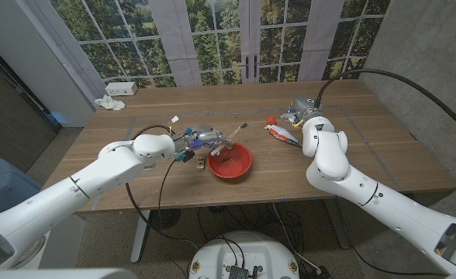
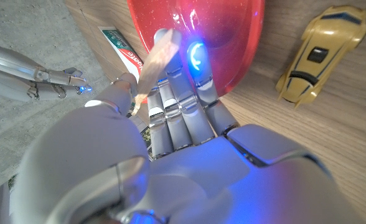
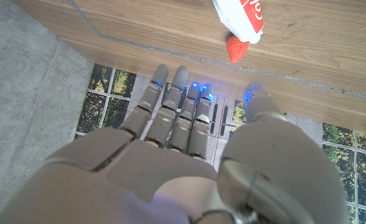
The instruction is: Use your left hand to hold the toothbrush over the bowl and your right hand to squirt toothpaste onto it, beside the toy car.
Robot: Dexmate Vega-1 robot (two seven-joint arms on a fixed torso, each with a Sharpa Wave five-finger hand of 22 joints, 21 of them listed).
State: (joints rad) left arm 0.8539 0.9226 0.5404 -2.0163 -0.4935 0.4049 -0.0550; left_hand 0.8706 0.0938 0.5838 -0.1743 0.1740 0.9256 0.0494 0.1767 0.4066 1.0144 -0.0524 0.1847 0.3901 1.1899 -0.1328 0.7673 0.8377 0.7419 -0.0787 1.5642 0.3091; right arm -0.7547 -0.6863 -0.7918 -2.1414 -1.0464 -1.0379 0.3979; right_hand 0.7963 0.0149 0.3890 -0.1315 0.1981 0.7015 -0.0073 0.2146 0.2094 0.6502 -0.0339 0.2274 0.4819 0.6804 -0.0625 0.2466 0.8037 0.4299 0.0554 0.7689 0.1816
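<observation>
two hands, two jobs, only one underway. left hand (image 1: 201, 140) grips the toothbrush (image 1: 233, 132) by its handle, brush end angled up and out over the red bowl (image 1: 230, 161), so any paste that misses should drop in the bowl, not on the table (image 1: 352, 163). in the left wrist view the pale handle (image 2: 155, 59) runs between the fingers (image 2: 177, 99) w/ the bowl (image 2: 233, 43) right past them, so the hold looks firm enough to take a squeeze from above.

toy car (image 1: 200, 160), gold, sits on the table just beside the bowl on the robot's left, near the left hand; also seen in the left wrist view (image 2: 320, 50). that fits the "beside the car" bit already.

right hand (image 1: 304, 113) hovers near the toothpaste tube (image 1: 281, 133), which lies flat on the table well apart from the bowl, a strawberry beside its bowl-side end. right wrist view shows its fingers (image 3: 177, 106) straight and spread a bit, holding nothing, tube (image 3: 239, 15) apart from the tips. so: not grasped yet.

my read: next is lowering the toothbrush into the bowl and letting go; the tube is still to be picked up. it's flat and soft, so prob a pinch across the body, not the cap. risk: tube sliding away on the wood.
</observation>
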